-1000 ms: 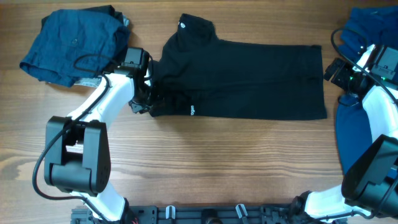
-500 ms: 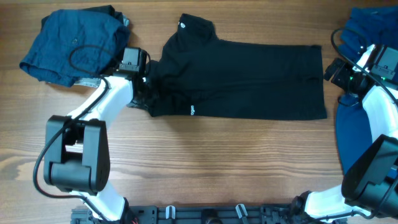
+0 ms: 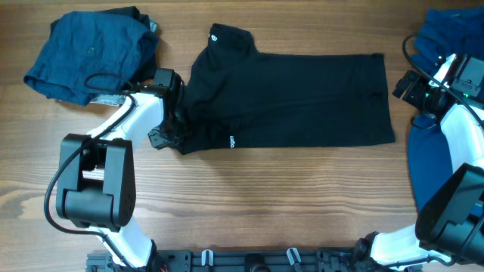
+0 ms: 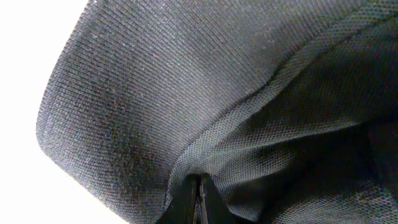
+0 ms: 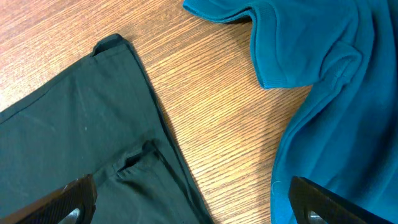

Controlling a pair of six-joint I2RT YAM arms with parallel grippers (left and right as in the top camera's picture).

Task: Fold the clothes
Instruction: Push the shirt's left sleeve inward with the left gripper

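Left gripper (image 3: 172,130) clenched on black collared shirt (image 3: 302,98), probably sleeve edge, frame left-centre, to pull it out flat; right gripper (image 3: 403,85) spread, empty.

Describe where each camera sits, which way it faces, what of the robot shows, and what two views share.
Overhead: above the table, facing straight down at the black shirt; the left arm and right arm show.
Left wrist: on the left arm, tight against black fabric; the shut left claw shows.
Right wrist: on the right arm, facing down at shirt corner and blue garment; tips of the open right claw show.
Shared: overhead and right wrist both show that corner.
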